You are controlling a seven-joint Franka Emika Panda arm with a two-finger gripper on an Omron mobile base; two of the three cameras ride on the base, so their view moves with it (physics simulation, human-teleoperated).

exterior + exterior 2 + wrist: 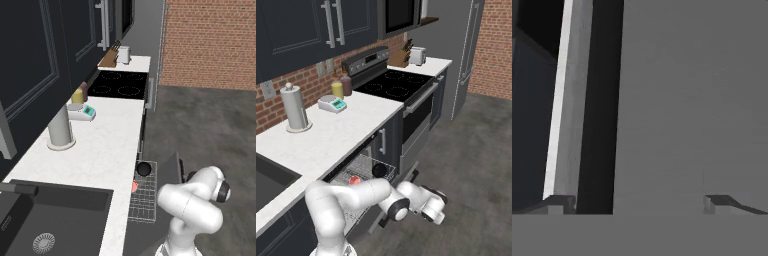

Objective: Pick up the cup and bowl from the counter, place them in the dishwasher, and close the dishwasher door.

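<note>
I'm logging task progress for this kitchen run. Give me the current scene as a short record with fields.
cup: lying in the dishwasher rack, red inside showing
bowl: in the same rack, nearer the stove than the cup
dishwasher rack: pulled out
dishwasher door: partly open
pincer: open, empty, low by the door
counter: holds a paper towel roll, a kitchen scale and two bottles
remaining: shut the door

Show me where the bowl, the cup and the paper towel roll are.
bowl (pixel 144 168), left base view, its dark inside.
cup (pixel 355 180), right base view, its red-pink inside.
paper towel roll (pixel 294 107), right base view, mid side.
</note>
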